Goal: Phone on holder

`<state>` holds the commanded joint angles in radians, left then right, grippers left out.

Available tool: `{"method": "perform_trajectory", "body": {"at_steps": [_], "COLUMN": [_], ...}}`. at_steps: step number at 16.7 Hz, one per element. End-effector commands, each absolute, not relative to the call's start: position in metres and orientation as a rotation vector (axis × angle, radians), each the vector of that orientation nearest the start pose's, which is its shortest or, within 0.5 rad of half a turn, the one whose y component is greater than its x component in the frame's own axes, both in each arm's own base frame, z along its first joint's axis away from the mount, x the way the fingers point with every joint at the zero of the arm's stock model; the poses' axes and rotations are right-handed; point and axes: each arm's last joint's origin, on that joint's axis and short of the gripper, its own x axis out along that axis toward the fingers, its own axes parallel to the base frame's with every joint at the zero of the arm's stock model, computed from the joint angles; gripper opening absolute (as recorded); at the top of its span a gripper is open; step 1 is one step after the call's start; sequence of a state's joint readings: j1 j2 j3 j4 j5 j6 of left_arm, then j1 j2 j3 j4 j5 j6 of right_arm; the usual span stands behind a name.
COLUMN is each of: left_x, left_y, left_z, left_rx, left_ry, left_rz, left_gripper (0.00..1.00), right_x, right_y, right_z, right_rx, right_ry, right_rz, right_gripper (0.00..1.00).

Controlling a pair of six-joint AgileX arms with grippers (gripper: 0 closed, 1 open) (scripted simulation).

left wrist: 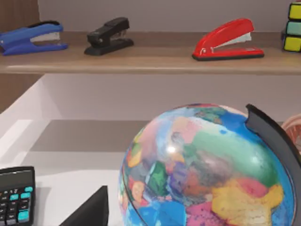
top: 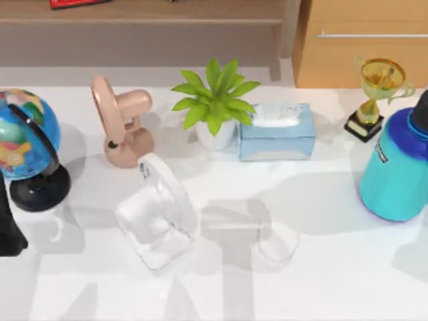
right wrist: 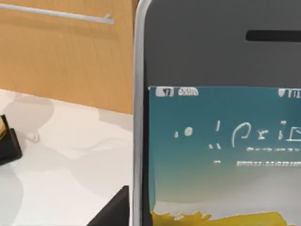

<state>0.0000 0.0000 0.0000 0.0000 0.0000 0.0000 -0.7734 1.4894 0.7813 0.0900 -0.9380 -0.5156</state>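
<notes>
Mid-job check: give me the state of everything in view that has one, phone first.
phone, screen lit, close to the right wrist camera
right tool, at the phone's rim
left arm, parked at the table's left edge
globe, upright on its stand
white phone holder, standing, mid-table
pink fan, standing
tissue box, tissue poking out
bottle, upright, capped
trophy, upright
</notes>
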Motion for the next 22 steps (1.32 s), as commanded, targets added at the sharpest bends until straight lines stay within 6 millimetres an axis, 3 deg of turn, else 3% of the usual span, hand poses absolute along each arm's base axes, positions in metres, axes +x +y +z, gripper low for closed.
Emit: {"method": "perform_trajectory", "body": {"at_steps": [6, 19, 22], "left_x": [0.1057, 0.1057, 0.1057], "left_y": [-0.0012, -0.0012, -0.0012], "left_z": [0.1600, 0.1600, 0.1600], "left_rx": [0.000, 0.000, 0.000], "left_ry": [0.000, 0.000, 0.000], "left_rz": [0.000, 0.000, 0.000], "left_gripper": [1.00, 1.00, 1.00], "right_x": [0.2390, 0.2390, 0.2390], "right_y": [-0.1865, -0.1865, -0.1865], "right_z": [0.1936, 0.1936, 0.1936], "right_rx": [-0.084, -0.084, -0.084], "right_ry": [0.363, 0.363, 0.363], "right_rz": [0.272, 0.272, 0.272], "right_gripper": [0.00, 0.98, 1.00]}}
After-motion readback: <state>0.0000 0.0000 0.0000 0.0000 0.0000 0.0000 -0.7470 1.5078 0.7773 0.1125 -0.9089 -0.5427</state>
